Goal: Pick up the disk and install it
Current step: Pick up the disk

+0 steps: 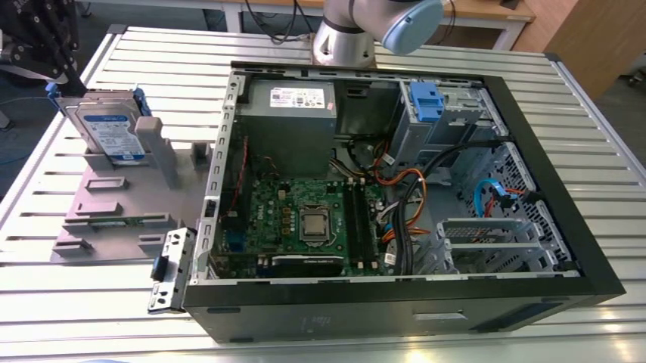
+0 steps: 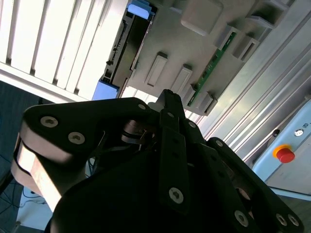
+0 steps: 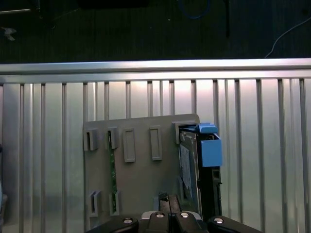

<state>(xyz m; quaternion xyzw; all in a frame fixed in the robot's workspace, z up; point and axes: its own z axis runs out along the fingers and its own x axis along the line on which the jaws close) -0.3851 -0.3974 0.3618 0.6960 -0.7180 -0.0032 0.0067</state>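
Observation:
The disk (image 1: 109,128) is a silver drive with a blue-and-white label and blue rails. It stands on edge in a slot at the far end of a grey holder plate (image 1: 111,204), at the exterior view's left, beside the open computer case. Both wrist views look down on the same plate (image 3: 141,174) from well above. There the disk (image 3: 187,167) shows edge-on with a blue rail (image 3: 210,148) at its end. My black gripper (image 3: 165,198) hangs in the air above the plate, apart from the disk (image 2: 124,43), its fingers together with nothing between them (image 2: 167,94).
An open computer case (image 1: 565,189) lies on the slatted metal table (image 1: 162,60), with a grey power supply (image 1: 293,102), motherboard, cables and a blue latch (image 1: 426,102) on the drive bay. A green circuit strip (image 1: 116,221) sits in the holder. A red button (image 2: 284,154) stands off the table.

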